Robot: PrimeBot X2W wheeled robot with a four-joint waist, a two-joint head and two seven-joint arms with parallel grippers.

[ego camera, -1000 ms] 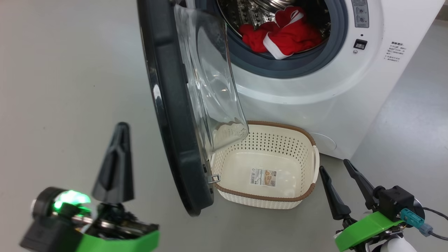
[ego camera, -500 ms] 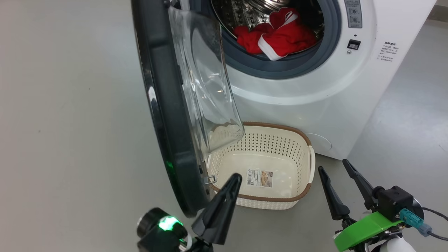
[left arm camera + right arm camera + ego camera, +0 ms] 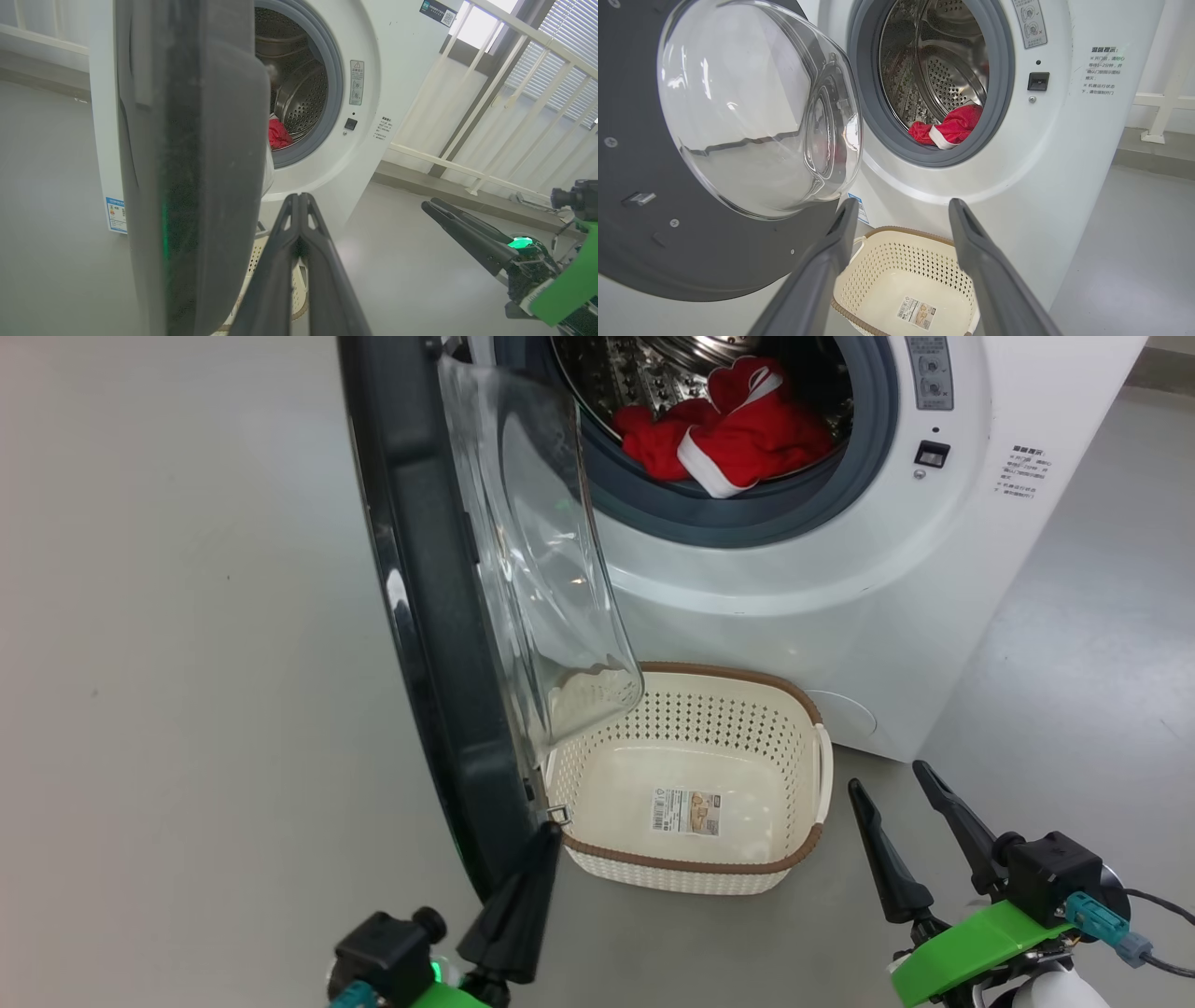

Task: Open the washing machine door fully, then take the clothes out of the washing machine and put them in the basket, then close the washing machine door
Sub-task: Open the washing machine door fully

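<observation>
Standing swung out to the left of the opening, the washing machine door (image 3: 425, 597) shows edge-on in the head view, its clear glass bowl (image 3: 532, 551) bulging to the right over the far left corner of the basket (image 3: 693, 865). The clothes (image 3: 733, 434) lie in the far drum, a red heap with white trim resting against the grey rubber ring at the mouth of the washing machine (image 3: 840, 588).

The basket sits on the grey floor (image 3: 187, 728) just in front of the machine, below the opening, with only a paper label (image 3: 689, 811) on its bottom.

The left gripper (image 3: 549, 835) is at the near lower edge of the door, just beside the small metal latch hook (image 3: 558, 815); whether it touches the door cannot be told. In the left wrist view its fingers (image 3: 280, 261) are pressed together with nothing between them.

The right gripper (image 3: 889, 778) hangs over the floor to the right of the basket, apart from it, its jaws spread wide and empty. The right wrist view looks between its fingers (image 3: 822, 270) at the basket and the drum.
</observation>
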